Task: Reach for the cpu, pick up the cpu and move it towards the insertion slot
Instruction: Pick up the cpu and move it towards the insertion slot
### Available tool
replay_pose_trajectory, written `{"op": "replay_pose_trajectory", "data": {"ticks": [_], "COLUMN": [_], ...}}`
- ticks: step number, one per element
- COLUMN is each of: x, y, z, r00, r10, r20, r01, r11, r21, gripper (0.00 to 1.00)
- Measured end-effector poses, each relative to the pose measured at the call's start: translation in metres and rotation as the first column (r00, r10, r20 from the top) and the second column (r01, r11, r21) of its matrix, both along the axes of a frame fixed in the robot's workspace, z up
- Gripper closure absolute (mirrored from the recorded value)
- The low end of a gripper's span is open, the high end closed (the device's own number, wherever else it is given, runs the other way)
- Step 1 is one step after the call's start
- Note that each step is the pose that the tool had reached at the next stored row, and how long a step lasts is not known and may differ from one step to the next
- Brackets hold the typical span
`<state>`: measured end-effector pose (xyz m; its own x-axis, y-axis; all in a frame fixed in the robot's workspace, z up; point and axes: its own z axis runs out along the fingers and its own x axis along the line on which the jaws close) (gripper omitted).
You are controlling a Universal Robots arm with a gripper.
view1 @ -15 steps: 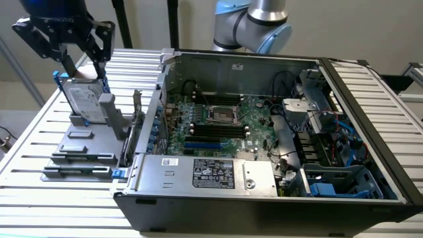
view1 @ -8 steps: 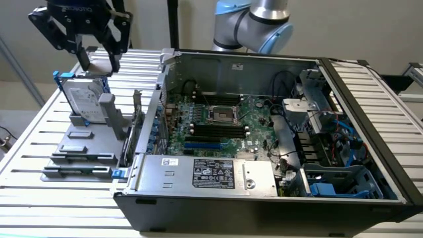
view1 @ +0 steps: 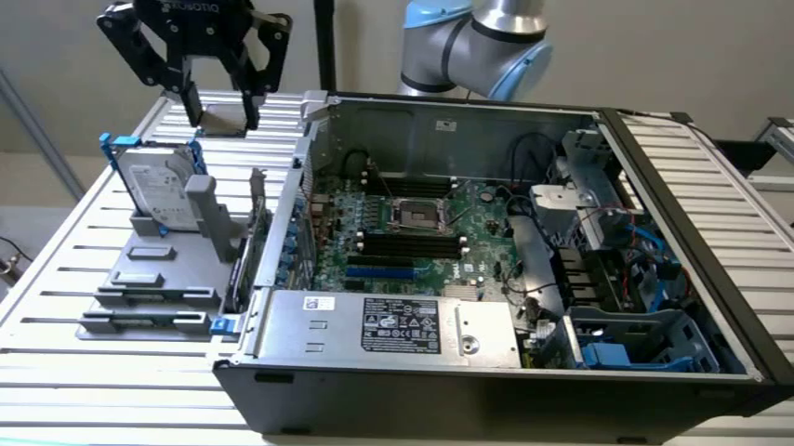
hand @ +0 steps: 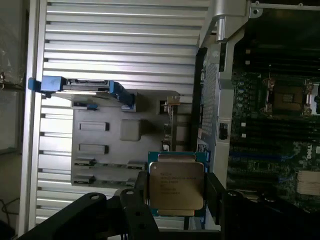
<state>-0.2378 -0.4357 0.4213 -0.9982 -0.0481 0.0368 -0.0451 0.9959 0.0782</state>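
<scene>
cpu [hand: 176,188]: flat square chip with a silver-grey metal top and faint printed text, held clear of the desk, above its far edge toward the exterior view's left; in the exterior view the cpu [view1: 225,119] shows as a small grey plate between the black fingers.
end effector [view1: 223,110]: closed on the cpu; one black finger presses each of two opposite edges of the chip, as seen in the wrist view [hand: 176,192].
insertion slot [view1: 417,215]: square socket with a shiny metal frame and dark centre, on the green motherboard inside the open computer case; well apart from the cpu. In the wrist view it appears at [hand: 289,97].
memory slots [view1: 411,245]: long black slots just beside the insertion slot, with a blue slot near them.
computer case [view1: 496,390]: black, lying open on the desk, occupying its middle and the exterior view's right.
hard drive [view1: 163,190]: upright silver unit with blue-edged bracket, standing on a grey holder plate [view1: 149,288] beside the case, below the end effector.
desk [view1: 74,372]: slatted metal surface.
robot arm [view1: 478,46]: silver and blue joint behind the case.
</scene>
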Motion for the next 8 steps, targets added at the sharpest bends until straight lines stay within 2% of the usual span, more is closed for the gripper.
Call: {"op": "replay_pose_trajectory", "data": {"ticks": [8], "x": [0.037], "y": [0.0], "z": [0.0024], "r00": [1.0], "r10": [0.0], "r20": [-0.0049], "r01": [0.0], "r11": [1.0], "r21": [0.0], "gripper": [0.45]}}
